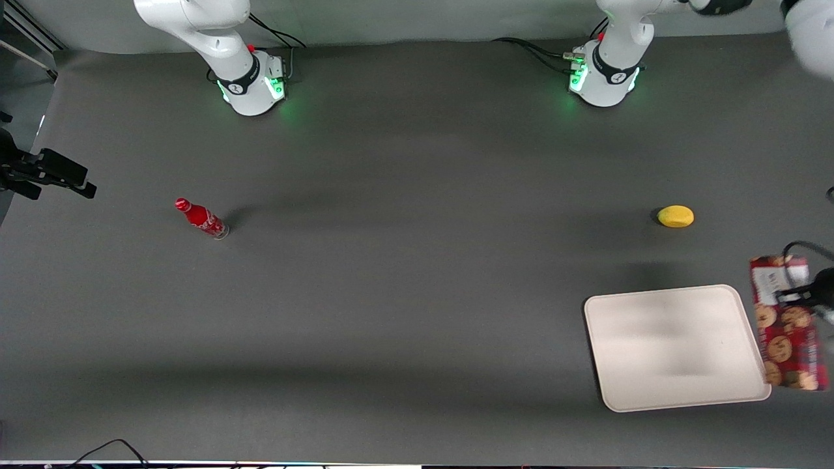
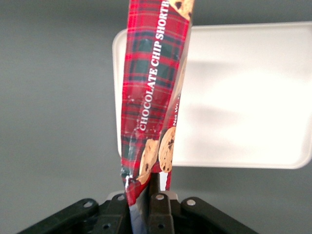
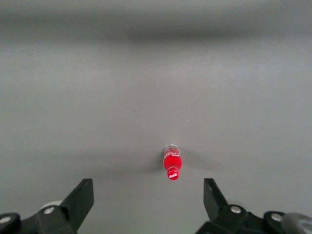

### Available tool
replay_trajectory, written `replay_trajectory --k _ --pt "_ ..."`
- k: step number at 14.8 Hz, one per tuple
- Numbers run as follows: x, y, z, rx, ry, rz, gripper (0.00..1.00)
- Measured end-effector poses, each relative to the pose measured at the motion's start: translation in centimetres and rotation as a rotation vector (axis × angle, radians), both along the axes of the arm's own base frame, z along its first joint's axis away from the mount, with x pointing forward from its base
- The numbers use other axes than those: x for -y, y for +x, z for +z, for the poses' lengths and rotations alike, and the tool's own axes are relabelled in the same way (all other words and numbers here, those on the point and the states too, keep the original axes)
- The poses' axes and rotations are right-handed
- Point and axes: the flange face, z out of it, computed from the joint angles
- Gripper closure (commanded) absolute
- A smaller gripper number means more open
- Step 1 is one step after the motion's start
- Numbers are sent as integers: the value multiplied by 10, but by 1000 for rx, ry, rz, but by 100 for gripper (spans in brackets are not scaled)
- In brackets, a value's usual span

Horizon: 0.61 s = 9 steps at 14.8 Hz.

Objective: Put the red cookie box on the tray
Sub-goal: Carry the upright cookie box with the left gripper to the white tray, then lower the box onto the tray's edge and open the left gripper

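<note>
The red cookie box is long and flat, with a tartan print and chocolate-chip cookies on it. My left gripper is shut on one end of it, at the working arm's end of the table. In the left wrist view the red cookie box stretches away edge-on from the gripper, crossing the rim of the tray. The beige tray lies flat beside the box, and the box's long edge overlaps the tray's rim. Nothing lies on the tray.
A yellow lemon-like object lies farther from the front camera than the tray. A small red bottle stands toward the parked arm's end, also seen as the red bottle. The parked arm's black gripper sticks in at that end's table edge.
</note>
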Motion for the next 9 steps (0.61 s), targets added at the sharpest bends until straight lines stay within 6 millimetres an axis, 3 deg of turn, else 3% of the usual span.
replay_trajectory --k 2,4,7,9 --pt "-9 9 -56 -25 -7 -27 100" --pt "-28 14 -95 -11 13 -32 100" --pt "-61 8 -130 53 17 -11 100" --pt "-70 0 -149 81 11 6 100"
